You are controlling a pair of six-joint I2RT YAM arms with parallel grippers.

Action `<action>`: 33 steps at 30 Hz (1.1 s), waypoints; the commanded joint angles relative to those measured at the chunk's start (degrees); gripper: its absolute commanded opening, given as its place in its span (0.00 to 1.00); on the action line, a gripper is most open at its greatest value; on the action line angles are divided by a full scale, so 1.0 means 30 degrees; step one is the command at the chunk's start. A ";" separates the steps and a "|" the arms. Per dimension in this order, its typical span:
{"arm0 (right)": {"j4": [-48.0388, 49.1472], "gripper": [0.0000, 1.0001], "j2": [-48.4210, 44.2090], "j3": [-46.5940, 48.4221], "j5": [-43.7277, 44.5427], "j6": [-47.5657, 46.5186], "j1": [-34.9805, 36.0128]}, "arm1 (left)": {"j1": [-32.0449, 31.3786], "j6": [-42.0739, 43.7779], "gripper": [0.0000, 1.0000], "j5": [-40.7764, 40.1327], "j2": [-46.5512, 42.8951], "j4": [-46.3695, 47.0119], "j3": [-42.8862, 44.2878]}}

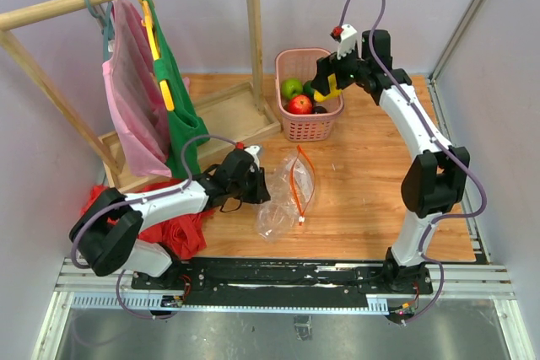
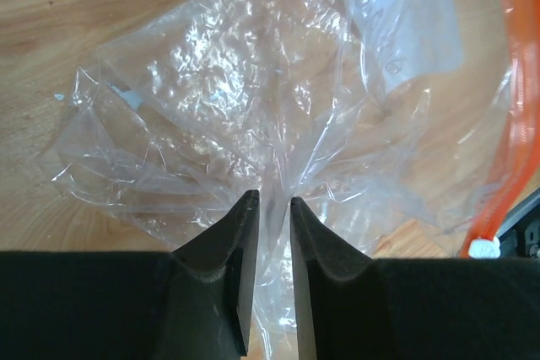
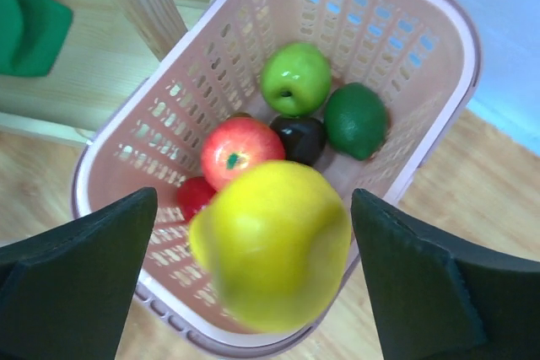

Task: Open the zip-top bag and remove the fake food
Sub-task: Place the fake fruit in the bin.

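The zip-top bag [image 1: 285, 193] lies crumpled on the wooden table, its orange-red zip strip [image 2: 519, 124] along the right side. My left gripper [image 1: 256, 187] is at the bag's left edge. In the left wrist view the bag [image 2: 253, 99] runs into the narrow gap of the left gripper [image 2: 274, 200], whose jaws stand slightly apart. My right gripper [image 3: 253, 200] hangs wide open over the pink basket [image 3: 456, 23]. A blurred yellow fruit [image 3: 270, 246] is between its fingers, touching neither. The basket holds a red apple [image 3: 240, 149], a green apple [image 3: 295, 77], a dark green piece [image 3: 356, 120] and a dark purple piece [image 3: 302, 137].
A wooden clothes rack [image 1: 253, 31] stands at the back left with a pink cloth and a green cloth [image 1: 177, 115] hanging from it. A red cloth heap [image 1: 169, 229] lies under my left arm. The basket [image 1: 308, 128] sits beside the rack's base.
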 commanded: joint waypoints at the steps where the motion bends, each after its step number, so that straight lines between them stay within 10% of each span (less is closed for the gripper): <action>1: 0.0485 0.99 -0.0021 0.0573 0.1570 -0.1395 0.0375 | 0.0107 0.0134 0.29 -0.0873 -0.1283 -0.0165 0.0064; 33: -0.4283 0.98 -0.8053 -0.4514 -0.4852 -0.2977 -0.4912 | 0.0162 -0.2694 0.99 -0.1499 -1.1564 0.4722 -0.0885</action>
